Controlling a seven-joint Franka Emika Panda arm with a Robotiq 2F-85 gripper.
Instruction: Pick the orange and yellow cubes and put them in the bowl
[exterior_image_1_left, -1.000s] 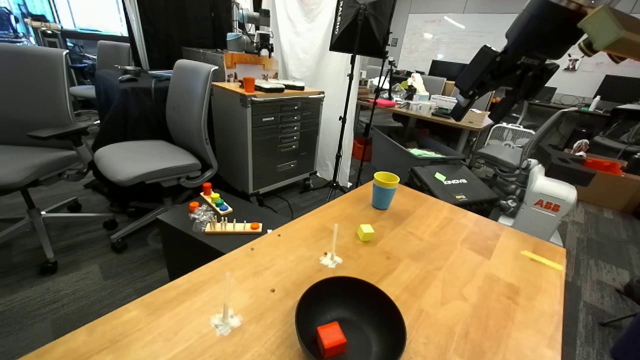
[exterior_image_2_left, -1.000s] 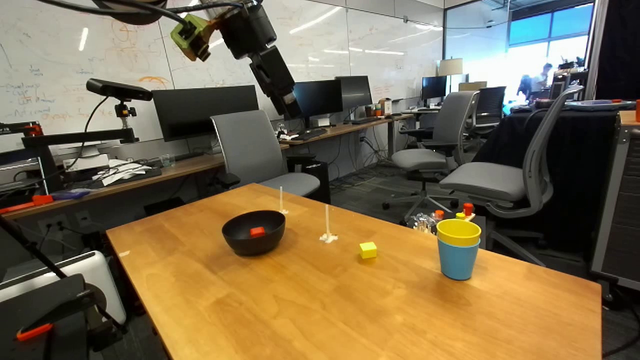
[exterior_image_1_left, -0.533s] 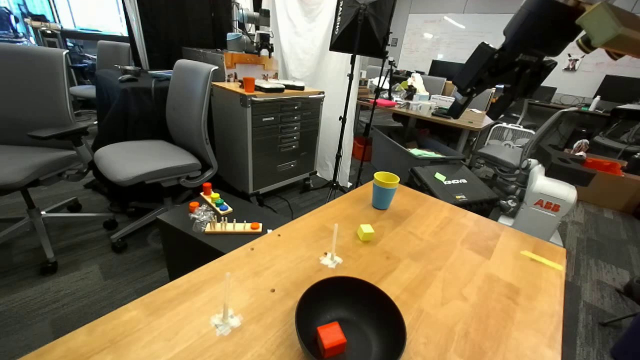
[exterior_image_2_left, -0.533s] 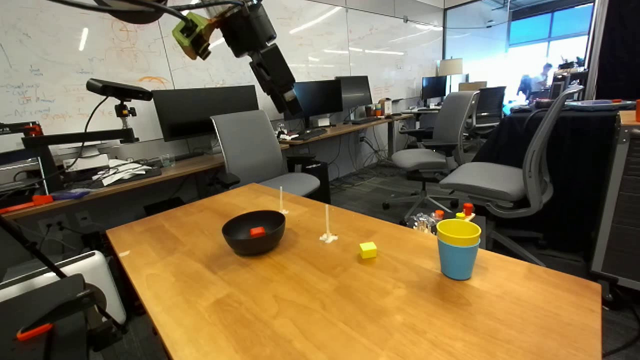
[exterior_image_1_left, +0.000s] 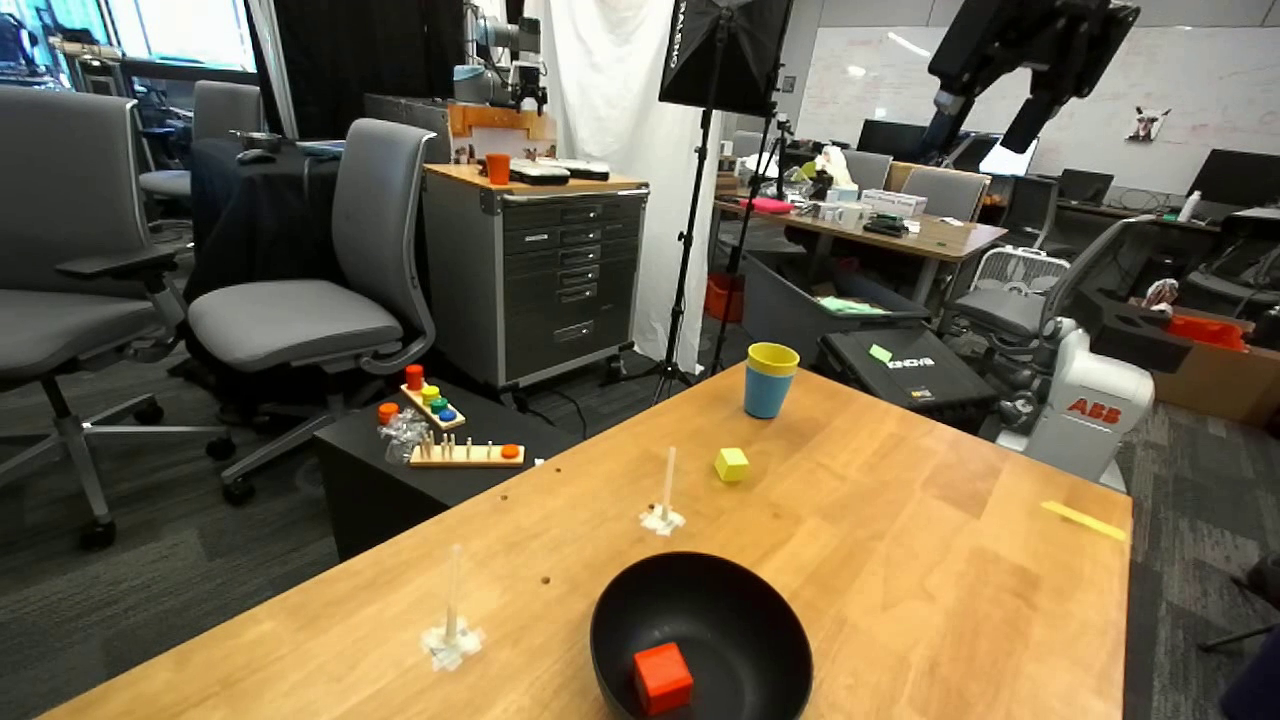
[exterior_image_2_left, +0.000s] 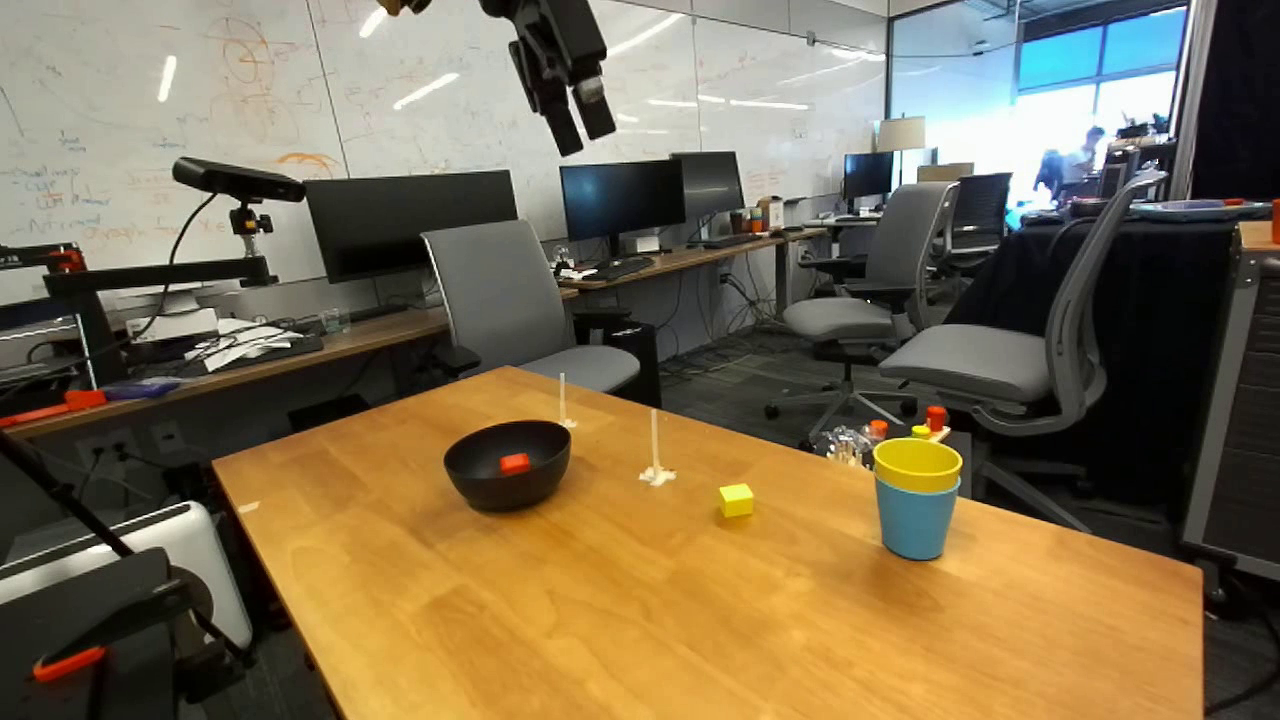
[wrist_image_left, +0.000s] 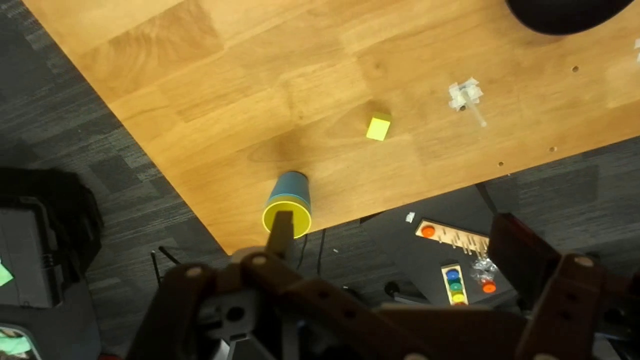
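The orange-red cube (exterior_image_1_left: 663, 680) lies inside the wide black bowl (exterior_image_1_left: 740, 620) on the wooden table. In an exterior view, the cube (exterior_image_2_left: 515, 464) also shows in the bowl (exterior_image_2_left: 505, 495). In the wrist view only part of the bowl (wrist_image_left: 565, 17) shows, and the orange-red cube is out of view. The yellow cube (exterior_image_1_left: 731, 465) sits on the table in both exterior views (exterior_image_2_left: 736, 501) and in the wrist view (wrist_image_left: 378, 128). My gripper (exterior_image_1_left: 982, 140) (exterior_image_2_left: 585, 135) is high above the table, apart from both cubes. Its fingers are wide apart with nothing between them (wrist_image_left: 395, 225).
A yellow cup in a blue cup (exterior_image_2_left: 915, 520) stands near a table corner, beyond the yellow cube from the bowl. Two thin upright rods (exterior_image_1_left: 668, 490) (exterior_image_1_left: 453, 595) are taped along one table edge. A low black box with peg toys (exterior_image_1_left: 467, 456) stands beside the table.
My gripper has risen and its angle has changed, mostly in the last half second. The cubes, bowl and cups have not moved.
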